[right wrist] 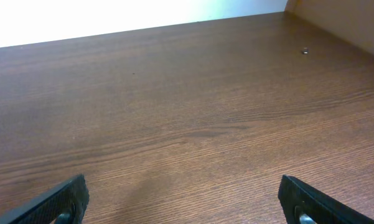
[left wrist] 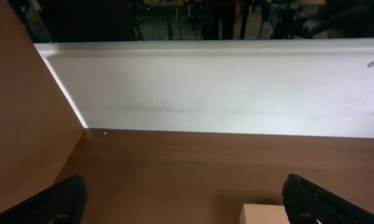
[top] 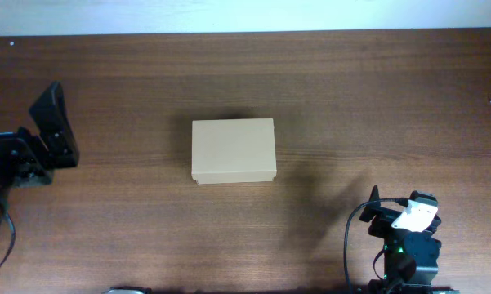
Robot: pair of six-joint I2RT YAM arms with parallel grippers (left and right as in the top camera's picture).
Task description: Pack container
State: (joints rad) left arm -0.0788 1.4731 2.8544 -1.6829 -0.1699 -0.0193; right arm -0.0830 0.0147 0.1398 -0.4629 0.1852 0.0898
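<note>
The container (top: 233, 151) is a plain tan cardboard box lying in the middle of the wooden table, its flap lid closed. One of its corners (left wrist: 261, 213) peeks in at the bottom of the left wrist view, next to the right finger. My left gripper (top: 55, 126) is high above the table's left edge, well apart from the box, open and empty (left wrist: 183, 208). At the front right sits my right arm (top: 404, 237). Its gripper (right wrist: 183, 202) is open, with only bare wood between its fingers.
A white wall (left wrist: 224, 87) runs along the table's far edge. In the left wrist view a tan side panel (left wrist: 25, 124) stands at the left. A small screw head (right wrist: 305, 51) sits in the tabletop at the far right.
</note>
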